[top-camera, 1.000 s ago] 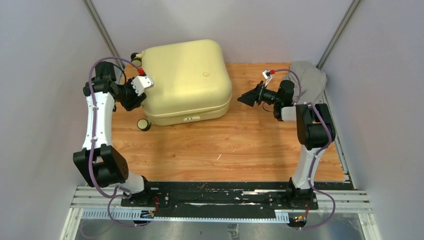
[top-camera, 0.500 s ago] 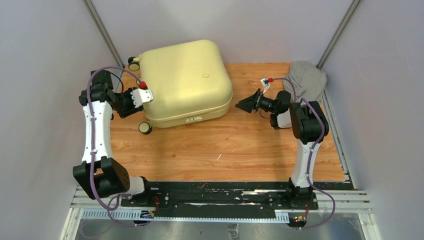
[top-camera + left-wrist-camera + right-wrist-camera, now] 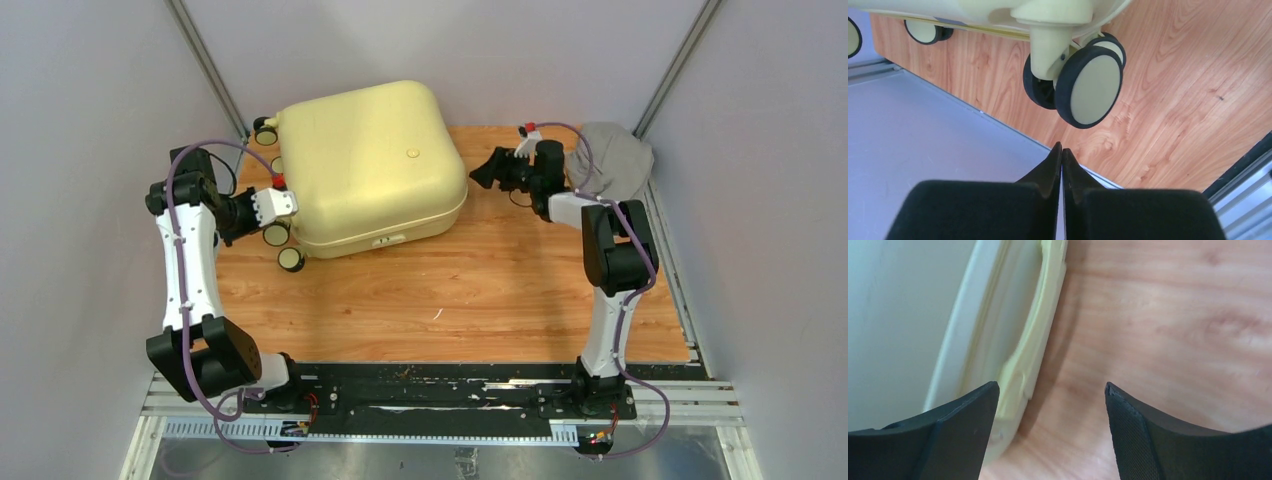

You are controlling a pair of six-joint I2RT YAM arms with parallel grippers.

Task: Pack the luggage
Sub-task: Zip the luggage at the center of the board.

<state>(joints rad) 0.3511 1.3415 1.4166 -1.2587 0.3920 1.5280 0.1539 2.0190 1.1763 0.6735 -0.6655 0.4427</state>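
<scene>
Two grippers flank the shut suitcase (image 3: 365, 160), seemingly to brace it: left gripper (image 3: 1062, 150) closed empty beside a wheel (image 3: 1090, 85), right gripper (image 3: 1052, 387) open at its seam (image 3: 1040, 330).

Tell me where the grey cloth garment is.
Top view: the crumpled grey cloth garment sits at the far right corner of the wooden table, behind the right arm.

Bright, even light, soft shadow beside the luggage (image 3: 370, 160); right wrist view is blurred.
</scene>
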